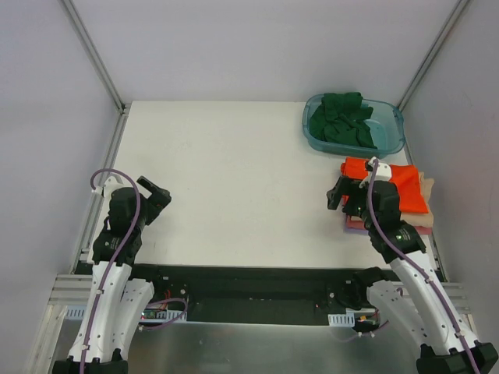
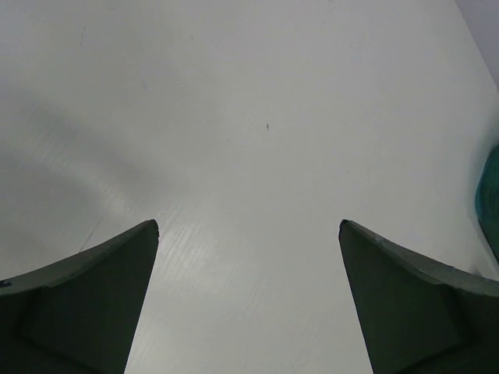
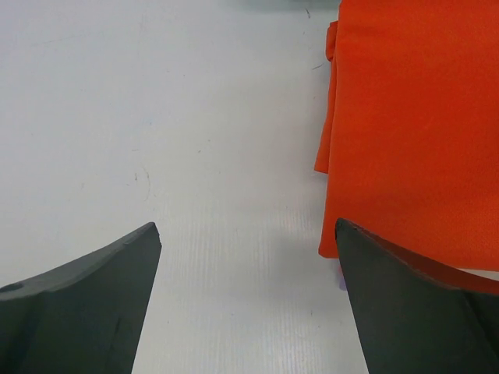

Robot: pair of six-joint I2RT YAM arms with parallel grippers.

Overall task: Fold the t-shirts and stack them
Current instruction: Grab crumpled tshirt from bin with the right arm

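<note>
A folded orange t-shirt [image 1: 405, 185] tops a stack at the table's right edge, over a beige shirt [image 1: 426, 187] and a pink one [image 1: 357, 224]. It fills the right of the right wrist view [image 3: 413, 132]. A crumpled dark green t-shirt [image 1: 341, 118] lies in the teal tub [image 1: 394, 132] at the back right. My right gripper [image 1: 337, 196] is open and empty, just left of the stack; its right finger overlaps the orange shirt's edge [image 3: 248, 226]. My left gripper [image 1: 158, 192] is open and empty over bare table at the left [image 2: 248, 224].
The white table [image 1: 234, 179] is bounded by metal frame rails [image 1: 93, 54] and grey walls on both sides. The tub's teal rim shows at the right edge of the left wrist view [image 2: 490, 195].
</note>
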